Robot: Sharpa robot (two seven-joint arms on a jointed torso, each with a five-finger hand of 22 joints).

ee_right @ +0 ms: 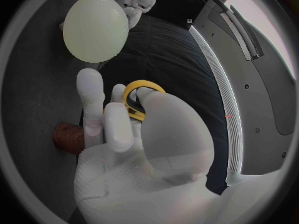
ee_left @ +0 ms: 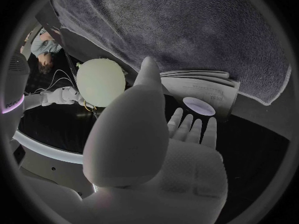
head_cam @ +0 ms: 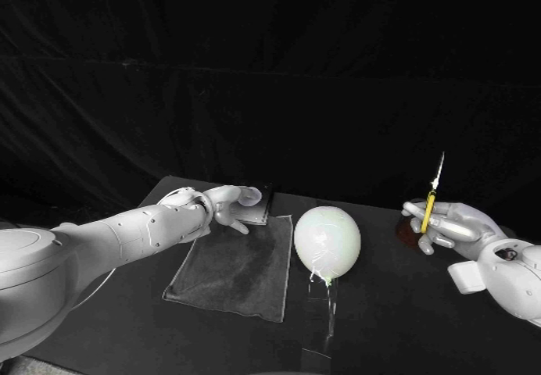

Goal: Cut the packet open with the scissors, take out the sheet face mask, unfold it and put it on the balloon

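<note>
Scissors held up, packet (head_cam: 259,205) at the far end of the cloth (head_cam: 231,269).
Nearest, the balloon (head_cam: 327,241) sits mid-table beside the cloth; right hand (head_cam: 456,226) grasps the scissors, blades skyward; farther back, left hand (head_cam: 229,205) reaches the packet, open, not gripping it.

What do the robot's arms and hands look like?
The left arm and right arm are smooth white shells, rounded, with bulging joint housings. The left hand and right hand are pale silver, with slim round-tipped fingers and a finely textured covering over the palm.
</note>
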